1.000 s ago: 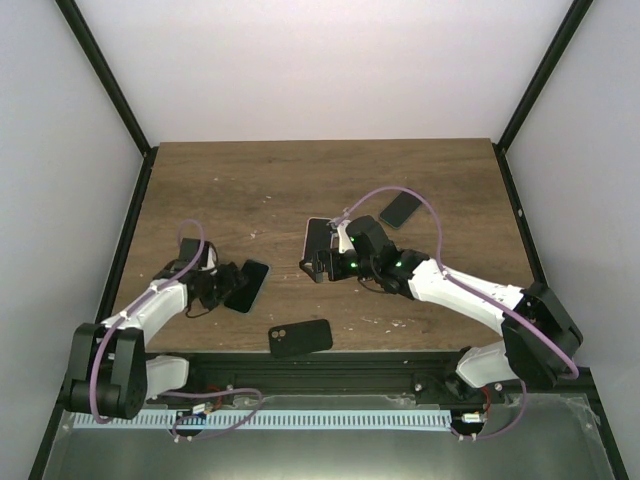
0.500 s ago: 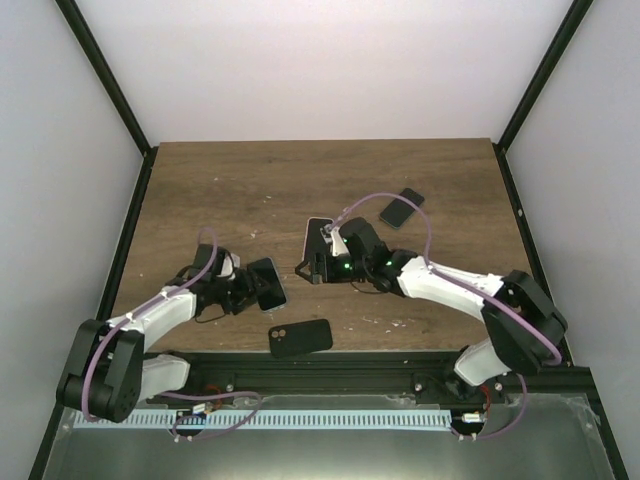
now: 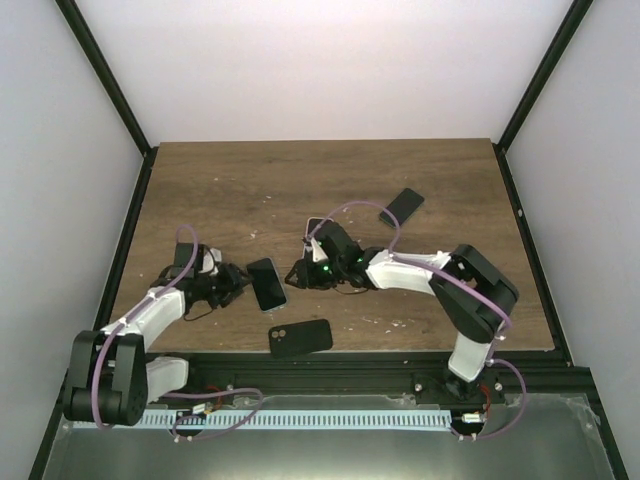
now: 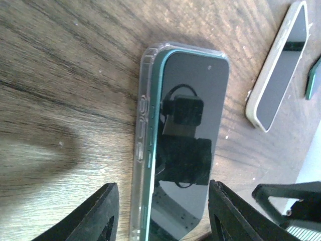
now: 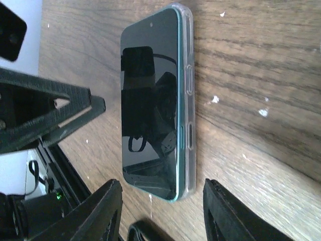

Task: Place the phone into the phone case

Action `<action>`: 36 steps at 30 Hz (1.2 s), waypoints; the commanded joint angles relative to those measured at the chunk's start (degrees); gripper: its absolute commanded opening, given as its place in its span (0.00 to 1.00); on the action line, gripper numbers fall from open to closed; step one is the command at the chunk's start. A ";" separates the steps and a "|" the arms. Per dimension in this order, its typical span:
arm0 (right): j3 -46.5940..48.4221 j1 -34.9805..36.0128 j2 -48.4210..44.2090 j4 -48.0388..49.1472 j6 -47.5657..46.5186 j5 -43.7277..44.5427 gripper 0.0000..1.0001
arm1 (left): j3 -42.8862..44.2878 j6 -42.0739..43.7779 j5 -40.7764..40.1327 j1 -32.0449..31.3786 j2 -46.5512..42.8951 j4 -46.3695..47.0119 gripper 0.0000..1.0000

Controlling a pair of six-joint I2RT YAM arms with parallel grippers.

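Stiff, slick-faced and likely best pinched across its long edges, the phone (image 3: 266, 284) lies flat in its clear phone case (image 4: 142, 135) just beyond the black case (image 3: 300, 337), between the half-open left gripper (image 4: 161, 186) and right gripper (image 5: 163, 184).

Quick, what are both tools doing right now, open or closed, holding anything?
Left tool: open, astride one end of the phone, not clamped on it.
Right tool: open, holding nothing, with the same phone just ahead of it.
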 commanded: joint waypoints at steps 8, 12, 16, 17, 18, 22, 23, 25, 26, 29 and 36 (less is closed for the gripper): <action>11.66 1.23 11.28 -2.67 -2.61 -0.08 0.40 | 0.91 4.68 5.60 1.48 7.47 4.23 0.39; 13.79 1.34 14.50 -3.53 -2.92 -0.31 0.40 | 0.94 5.81 5.57 1.48 8.73 4.77 0.31; 14.87 1.85 16.78 -3.42 -2.75 -0.66 0.39 | 1.51 6.55 4.78 1.53 10.44 4.97 0.26; 15.11 2.03 17.11 -3.27 -2.63 -0.83 0.39 | 1.85 6.85 4.69 1.48 10.98 4.82 0.25; 15.25 2.18 17.39 -3.01 -2.47 -1.19 0.39 | 1.99 7.01 4.44 1.50 11.52 4.71 0.24; 15.25 2.24 18.34 -0.39 -1.26 -3.07 0.39 | 2.05 7.46 4.11 1.49 13.31 5.18 0.21; 15.26 2.24 18.51 0.25 -0.74 -3.59 0.39 | 2.09 7.50 4.11 1.51 13.79 5.35 0.19; 15.10 2.24 18.75 1.97 0.17 -4.64 0.40 | 2.27 7.71 3.99 1.54 14.49 4.91 0.19; 14.86 2.24 18.64 3.28 0.73 -5.36 0.40 | 2.50 8.23 3.83 1.49 14.71 4.47 0.18; 13.73 2.24 18.35 8.11 2.78 -8.02 0.42 | 2.79 8.87 3.13 1.48 14.72 2.98 0.18; 12.58 2.25 17.50 16.33 7.44 -11.22 0.43 | 3.23 9.14 1.83 1.48 13.64 0.24 0.19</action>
